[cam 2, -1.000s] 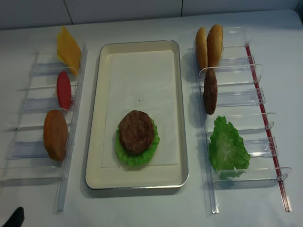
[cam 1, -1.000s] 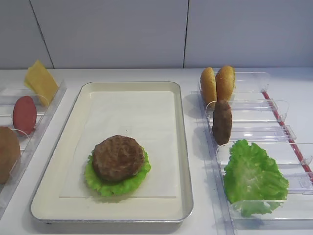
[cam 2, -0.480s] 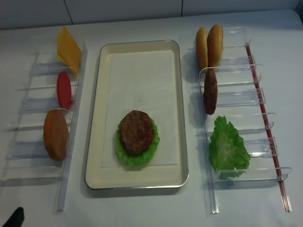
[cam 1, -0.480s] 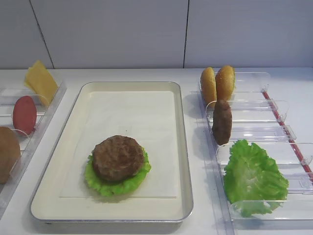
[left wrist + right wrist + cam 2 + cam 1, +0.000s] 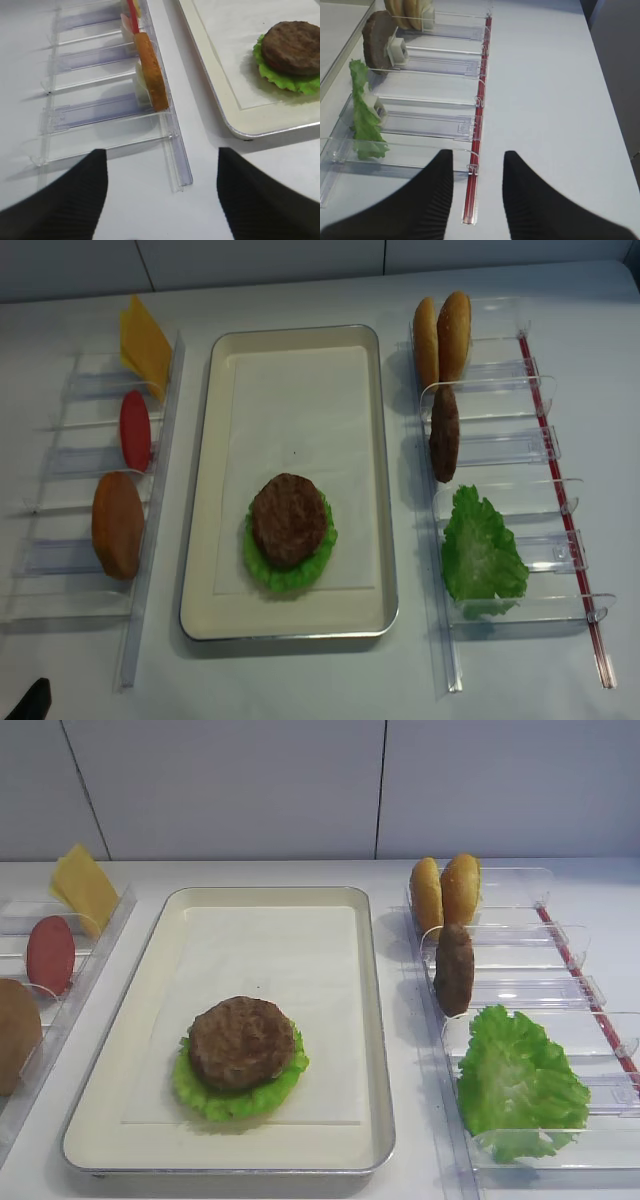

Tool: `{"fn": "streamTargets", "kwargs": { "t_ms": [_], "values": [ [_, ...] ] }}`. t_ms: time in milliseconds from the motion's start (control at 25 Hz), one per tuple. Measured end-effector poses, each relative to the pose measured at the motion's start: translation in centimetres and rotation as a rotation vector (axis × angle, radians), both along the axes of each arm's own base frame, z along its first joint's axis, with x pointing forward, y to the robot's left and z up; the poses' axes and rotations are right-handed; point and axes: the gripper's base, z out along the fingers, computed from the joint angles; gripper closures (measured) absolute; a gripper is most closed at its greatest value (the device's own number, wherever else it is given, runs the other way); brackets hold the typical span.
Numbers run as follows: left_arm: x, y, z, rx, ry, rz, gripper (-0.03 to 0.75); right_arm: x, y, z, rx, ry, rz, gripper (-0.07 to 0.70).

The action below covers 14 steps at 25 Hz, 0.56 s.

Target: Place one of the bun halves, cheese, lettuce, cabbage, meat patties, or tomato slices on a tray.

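On the tray [image 5: 375, 1020] a meat patty [image 5: 240, 1042] lies on a lettuce leaf [image 5: 235, 1100]. In the right clear holder stand two bun halves [image 5: 445, 890], a second patty [image 5: 454, 970] and more lettuce [image 5: 520, 1080]. The left holder has the cheese [image 5: 85, 885], a tomato slice [image 5: 50, 953] and a breaded patty [image 5: 15, 1032]. My right gripper [image 5: 477, 160] is open and empty over the near end of the right holder's red strip. My left gripper [image 5: 162, 160] stands wide open over the table, near the left holder's front corner. No cabbage shows.
The clear plastic holders [image 5: 500, 440] flank the tray on both sides, with a red strip [image 5: 565, 520] along the right one's outer edge. White tabletop lies in front of the tray and right of the right holder. A wall stands behind.
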Motion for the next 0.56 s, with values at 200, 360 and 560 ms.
{"fn": "streamTargets", "kwargs": {
  "t_ms": [200, 360, 560],
  "values": [
    [0.0, 0.0, 0.0, 0.0, 0.0, 0.0, 0.26, 0.0, 0.0, 0.0, 0.0, 0.0, 0.0, 0.362],
    [0.0, 0.0, 0.0, 0.0, 0.0, 0.0, 0.26, 0.0, 0.0, 0.0, 0.0, 0.0, 0.0, 0.362],
    [0.0, 0.0, 0.0, 0.0, 0.0, 0.0, 0.26, 0.0, 0.0, 0.0, 0.0, 0.0, 0.0, 0.362]
  ]
}}
